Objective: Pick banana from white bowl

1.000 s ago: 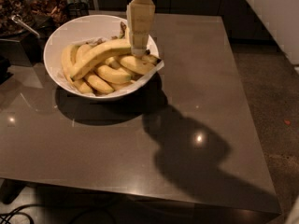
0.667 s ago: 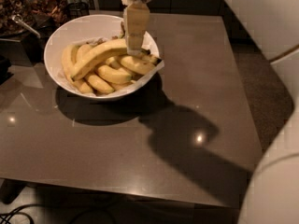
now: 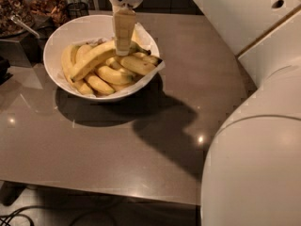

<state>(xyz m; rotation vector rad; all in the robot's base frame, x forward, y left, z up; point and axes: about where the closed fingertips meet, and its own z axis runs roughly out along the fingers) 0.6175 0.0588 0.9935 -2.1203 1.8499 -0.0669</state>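
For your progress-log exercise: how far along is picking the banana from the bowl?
Done: the gripper is over the bowl, above the bananas. In hand: coming down to the banana; the fingers are still open. Left: getting a hold and lifting, since the banana lies on the other bananas.

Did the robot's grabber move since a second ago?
Yes. The gripper slid left in the picture, from nearer the right side of the white bowl toward its middle. It is now above the bananas.
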